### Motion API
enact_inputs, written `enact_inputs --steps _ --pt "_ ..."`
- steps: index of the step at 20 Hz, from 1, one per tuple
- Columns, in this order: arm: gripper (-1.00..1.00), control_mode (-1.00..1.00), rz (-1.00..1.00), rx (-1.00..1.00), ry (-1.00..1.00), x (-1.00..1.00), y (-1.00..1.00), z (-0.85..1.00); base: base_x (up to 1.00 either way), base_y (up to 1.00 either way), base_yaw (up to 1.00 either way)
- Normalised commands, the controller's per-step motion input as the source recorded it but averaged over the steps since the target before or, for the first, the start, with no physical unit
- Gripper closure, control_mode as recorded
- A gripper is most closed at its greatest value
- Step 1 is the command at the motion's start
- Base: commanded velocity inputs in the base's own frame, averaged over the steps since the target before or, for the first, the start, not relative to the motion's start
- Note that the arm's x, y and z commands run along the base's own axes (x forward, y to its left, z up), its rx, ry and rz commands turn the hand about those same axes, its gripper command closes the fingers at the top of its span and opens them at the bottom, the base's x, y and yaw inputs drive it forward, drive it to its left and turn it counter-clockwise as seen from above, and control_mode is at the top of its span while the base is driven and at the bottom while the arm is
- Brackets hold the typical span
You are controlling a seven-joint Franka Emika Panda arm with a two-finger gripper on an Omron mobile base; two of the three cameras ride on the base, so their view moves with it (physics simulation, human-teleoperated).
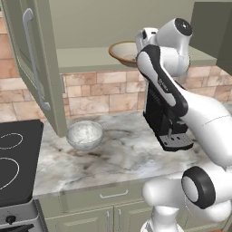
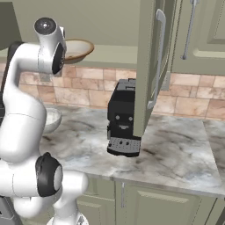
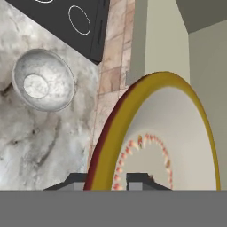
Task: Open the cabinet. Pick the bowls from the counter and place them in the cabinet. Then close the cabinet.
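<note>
My tool [image 3: 105, 181] pinches the tan bowl [image 3: 168, 142] by its rim over the cabinet shelf [image 1: 86, 58], apparently for placement; grey bowl [image 1: 84, 134] waits on desk [image 1: 127, 154]

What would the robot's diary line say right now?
cabinet: open | gripper: shut on tan bowl, at shelf | grey bowl: on counter

Lighting: even, diffuse, rendered; no glare. No visible shadows on table [image 1: 131, 154] under bowl [image 1: 84, 134]. Somewhat blurry throughout, no edge distortion.
</note>
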Motion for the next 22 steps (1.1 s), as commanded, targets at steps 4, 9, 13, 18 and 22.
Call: enact_inputs --steps 4,9,13,18,22 --pt "1.00 -1.00 0.00 0.00 0.00 0.47 0.01 0.00 0.00 0.00 0.00" --pt "1.00 -1.00 0.00 0.00 0.00 0.47 0.03 0.00 0.00 0.00 0.00" --pt "1.00 -1.00 0.00 0.00 0.00 0.47 0.04 0.00 0.00 0.00 0.00" --pt "1.00 -1.00 0.00 0.00 0.00 0.49 0.01 0.00 0.00 0.00 0.00" --pt "1.00 -1.00 0.00 0.00 0.00 0.47 0.02 0.00 0.00 0.00 0.00"
